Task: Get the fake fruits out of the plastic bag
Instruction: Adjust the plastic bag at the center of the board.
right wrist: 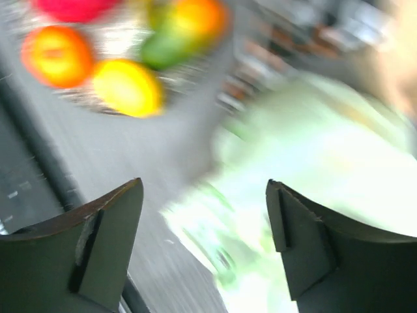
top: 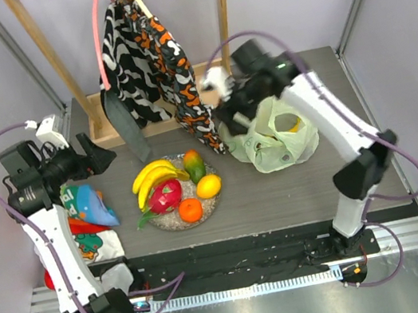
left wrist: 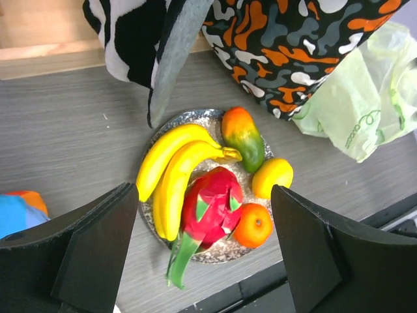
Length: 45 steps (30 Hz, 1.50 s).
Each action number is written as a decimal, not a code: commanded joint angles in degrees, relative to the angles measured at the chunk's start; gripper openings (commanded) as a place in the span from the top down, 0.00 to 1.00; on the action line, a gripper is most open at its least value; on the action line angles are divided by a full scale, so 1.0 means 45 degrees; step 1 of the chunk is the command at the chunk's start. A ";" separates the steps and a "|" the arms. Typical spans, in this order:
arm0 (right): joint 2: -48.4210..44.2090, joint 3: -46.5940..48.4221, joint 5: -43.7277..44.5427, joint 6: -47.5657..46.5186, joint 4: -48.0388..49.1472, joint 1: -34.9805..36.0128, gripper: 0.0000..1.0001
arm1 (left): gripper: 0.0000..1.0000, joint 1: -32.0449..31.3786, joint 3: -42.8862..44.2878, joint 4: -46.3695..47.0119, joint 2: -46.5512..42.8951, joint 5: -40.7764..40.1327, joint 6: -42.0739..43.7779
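Note:
A speckled plate [top: 173, 220] holds several fake fruits: a banana bunch [top: 152, 179], a mango [top: 193, 164], a dragon fruit [top: 166, 196], an orange [top: 190, 209] and a lemon [top: 208, 186]. The pale-green plastic bag [top: 276, 145] lies crumpled to the right of the plate, and something yellow [top: 291, 123] shows through its mouth. My right gripper [top: 226, 114] hovers at the bag's upper left edge. It is open and empty, and the blurred bag [right wrist: 313, 150] lies below it. My left gripper [top: 102, 155] is open and empty, raised to the left of the plate and looking down on the dragon fruit [left wrist: 212, 205].
A black-orange-white patterned cloth [top: 156, 60] and a dark grey flat piece [top: 125, 131] hang from a wooden rack [top: 55, 62] at the back. Colourful cloths [top: 90, 208] lie at the table's left edge. The table's black front edge [top: 248, 240] runs just below the plate.

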 commanded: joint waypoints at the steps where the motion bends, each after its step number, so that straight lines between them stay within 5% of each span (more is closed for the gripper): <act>1: -0.1739 -0.1565 -0.0760 -0.0055 0.0694 -0.2731 0.21 | 0.12 -0.0602 0.1242 -0.0603 0.0586 -0.0265 0.1367; 5: -0.1977 -0.3502 -0.1208 0.0396 0.1774 -0.5777 0.34 | 0.15 -0.1654 0.2238 -0.0759 0.1290 -0.0462 0.1387; 9: -0.1527 -0.3913 -0.1502 0.0318 0.1755 -0.6331 0.34 | 0.15 -0.3687 0.2921 -0.0349 0.1230 -0.0111 0.1153; 13: -0.1352 -0.4849 0.0153 0.0589 0.2418 -0.6390 0.34 | 0.14 -0.6262 0.5706 -0.0776 0.3527 -0.0732 0.1853; 21: -0.1486 -0.5046 0.0705 0.1294 0.2361 -0.7424 0.40 | 0.12 -1.4752 0.9406 -0.1425 0.8317 -0.6544 0.6828; 25: -0.2402 -0.5883 0.0607 0.1489 0.2439 -0.7600 0.39 | 0.13 -1.6615 0.8765 0.1747 0.9901 -0.8741 0.8063; 32: -0.3361 -0.6726 0.0315 0.1763 0.2478 -0.8011 0.38 | 0.14 -1.7420 0.9779 0.2405 1.1953 -0.9291 0.9120; 45: -0.3363 -0.6337 -0.0682 0.1860 0.2185 -0.9221 0.35 | 0.21 -1.7968 1.1711 0.0280 1.4473 -0.9744 0.9514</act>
